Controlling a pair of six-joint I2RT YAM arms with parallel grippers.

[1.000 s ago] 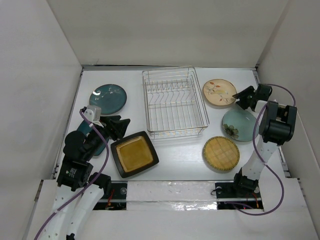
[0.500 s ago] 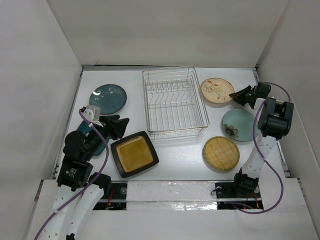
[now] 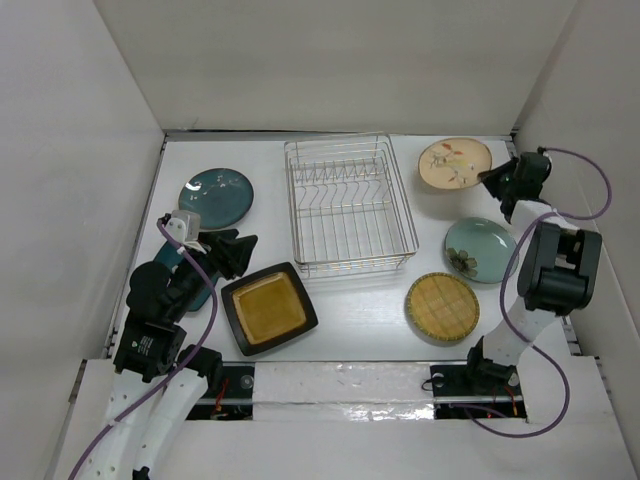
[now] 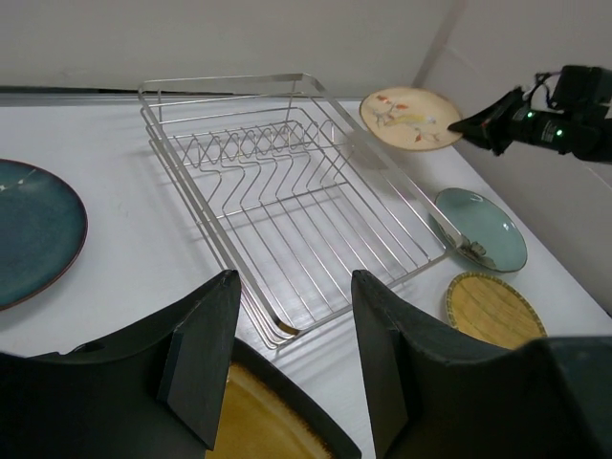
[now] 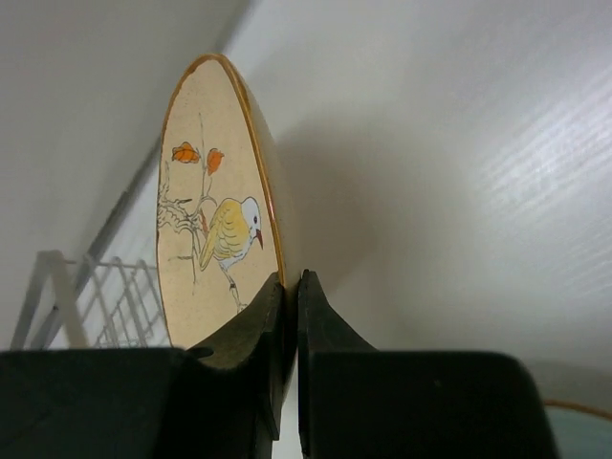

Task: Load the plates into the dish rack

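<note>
Vs a sec ago, right gripper has swung the tan bird plate up & toward the far wall. Jaws pinch its rim, plate tilted on edge, just right of the dish rack, which holds no plates. Left gripper hangs spread beside the black square plate. Step: carrying 1st plate. Next, prob.: lift it higher, toward the far right corner.
</note>
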